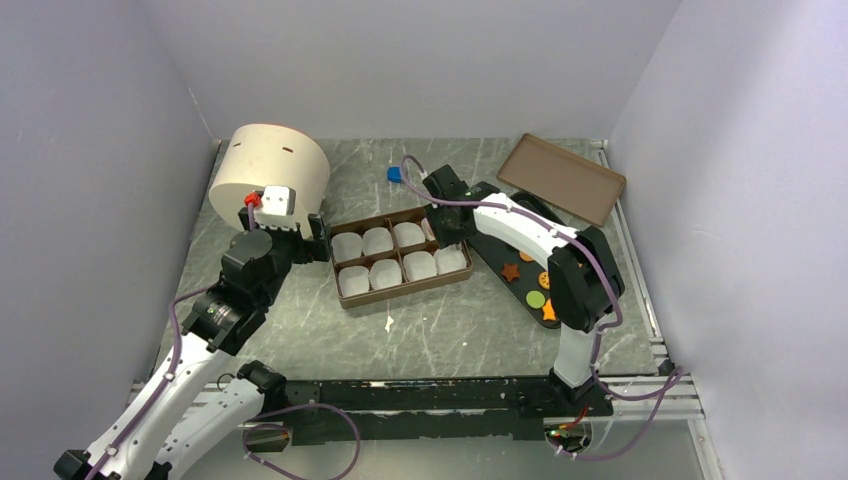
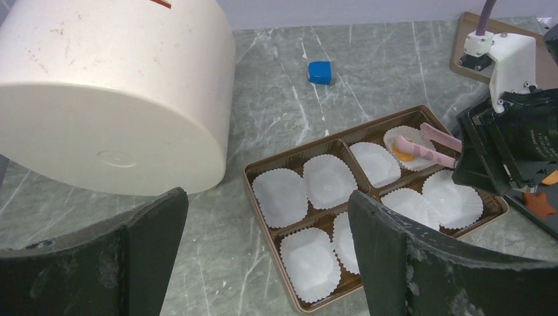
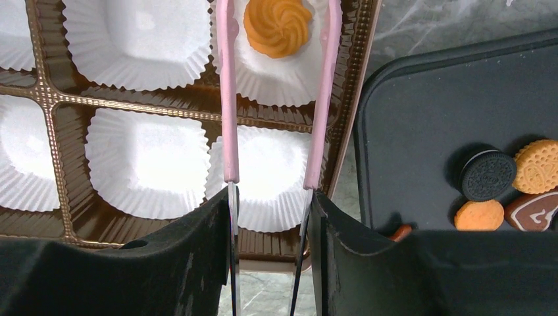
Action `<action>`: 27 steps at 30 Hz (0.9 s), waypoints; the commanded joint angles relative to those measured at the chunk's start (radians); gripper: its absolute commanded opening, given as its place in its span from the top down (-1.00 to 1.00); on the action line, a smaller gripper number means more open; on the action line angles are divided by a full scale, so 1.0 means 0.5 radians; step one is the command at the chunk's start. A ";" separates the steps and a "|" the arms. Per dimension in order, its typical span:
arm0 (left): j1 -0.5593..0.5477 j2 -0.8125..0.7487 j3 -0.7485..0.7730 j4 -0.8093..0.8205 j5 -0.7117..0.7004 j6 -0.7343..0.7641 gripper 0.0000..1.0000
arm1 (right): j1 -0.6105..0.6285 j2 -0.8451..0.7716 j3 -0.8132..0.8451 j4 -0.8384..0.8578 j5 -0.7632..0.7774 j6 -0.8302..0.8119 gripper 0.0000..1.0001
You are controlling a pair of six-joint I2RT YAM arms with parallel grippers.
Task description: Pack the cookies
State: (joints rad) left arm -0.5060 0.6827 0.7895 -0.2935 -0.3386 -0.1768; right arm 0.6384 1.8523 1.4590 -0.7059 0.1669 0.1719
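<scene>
Clamping pink plastic tongs (image 3: 227, 99), right gripper (image 3: 270, 194) hangs over brown partitioned tray (image 3: 355, 85). Tong arms spread, tips either side of orange swirl cookie (image 3: 278, 26), not pinching it. Cookie lies in far-corner white paper cup (image 3: 289, 82); other cups (image 3: 148, 161) in view empty. Black tray (image 3: 421, 118) alongside holds more cookies (image 3: 487, 174).

Glossy brown plastic w/ embossed dividers is seen on box (image 3: 358, 66); matt pleated white paper on cups (image 3: 148, 161). On tongs (image 3: 227, 99): smooth pink arms, shiny metal shanks. A ridged matt face is shown by swirl cookie (image 3: 278, 26). Matt black tray (image 3: 421, 118); marble-patterned tabletop (image 2: 276, 99), slight sheen.
</scene>
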 commanded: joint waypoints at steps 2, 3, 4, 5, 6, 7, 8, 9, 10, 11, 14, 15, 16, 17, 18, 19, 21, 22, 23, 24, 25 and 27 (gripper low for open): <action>0.009 -0.018 0.000 0.075 0.019 0.035 -0.93 | 0.003 -0.091 0.091 0.011 0.043 -0.007 0.13; 0.009 -0.018 0.001 0.075 0.019 0.035 -0.93 | 0.001 -0.115 0.083 0.019 0.042 -0.006 0.14; 0.010 -0.018 -0.002 0.075 0.020 0.035 -0.93 | 0.002 -0.136 0.071 0.027 0.037 -0.004 0.15; 0.010 -0.018 -0.002 0.077 0.023 0.035 -0.93 | 0.002 -0.161 0.063 0.033 0.027 -0.003 0.17; 0.009 -0.016 -0.002 0.078 0.027 0.035 -0.93 | 0.001 -0.185 0.056 0.034 0.023 -0.006 0.19; 0.009 -0.015 -0.002 0.078 0.029 0.037 -0.93 | 0.002 -0.204 0.055 0.033 0.022 -0.004 0.20; 0.009 -0.013 0.001 0.078 0.034 0.035 -0.93 | 0.002 -0.223 0.055 0.026 0.022 0.001 0.21; 0.009 -0.012 0.001 0.078 0.035 0.035 -0.93 | 0.002 -0.241 0.055 0.021 0.021 0.003 0.21; 0.009 -0.012 0.001 0.078 0.034 0.035 -0.93 | 0.002 -0.260 0.055 0.016 0.020 0.001 0.21; 0.009 -0.014 0.001 0.075 0.031 0.035 -0.93 | 0.003 -0.281 0.052 0.012 0.021 0.003 0.22; 0.009 -0.021 -0.002 0.078 0.026 0.038 -0.93 | -0.006 -0.349 0.038 -0.021 0.066 0.014 0.22; 0.009 -0.021 -0.002 0.078 0.029 0.040 -0.93 | -0.008 -0.372 0.030 -0.040 0.089 0.019 0.22; 0.009 -0.022 -0.002 0.078 0.030 0.043 -0.93 | -0.018 -0.390 0.022 -0.063 0.104 0.024 0.22; 0.009 -0.022 -0.002 0.078 0.031 0.041 -0.93 | -0.027 -0.409 0.008 -0.082 0.116 0.029 0.21; 0.009 -0.019 -0.002 0.076 0.034 0.041 -0.93 | -0.039 -0.437 -0.011 -0.099 0.128 0.036 0.21; 0.009 -0.018 -0.001 0.075 0.037 0.043 -0.93 | -0.053 -0.465 -0.036 -0.112 0.138 0.041 0.22; 0.009 -0.020 0.001 0.075 0.040 0.044 -0.93 | -0.082 -0.531 -0.102 -0.107 0.147 0.055 0.22; 0.009 -0.021 0.001 0.076 0.041 0.044 -0.93 | -0.105 -0.565 -0.143 -0.098 0.143 0.059 0.22; 0.009 -0.022 0.001 0.078 0.044 0.044 -0.93 | -0.126 -0.593 -0.175 -0.097 0.133 0.069 0.22; 0.009 -0.023 0.001 0.078 0.045 0.044 -0.93 | -0.150 -0.614 -0.203 -0.106 0.123 0.080 0.22; 0.009 -0.024 -0.002 0.078 0.044 0.044 -0.93 | -0.171 -0.639 -0.239 -0.112 0.113 0.088 0.22; 0.009 -0.025 -0.005 0.078 0.042 0.045 -0.93 | -0.226 -0.685 -0.300 -0.119 0.108 0.098 0.22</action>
State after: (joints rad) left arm -0.5053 0.6823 0.7895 -0.2935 -0.3355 -0.1768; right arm 0.5678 1.5761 1.3563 -0.7517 0.2039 0.1947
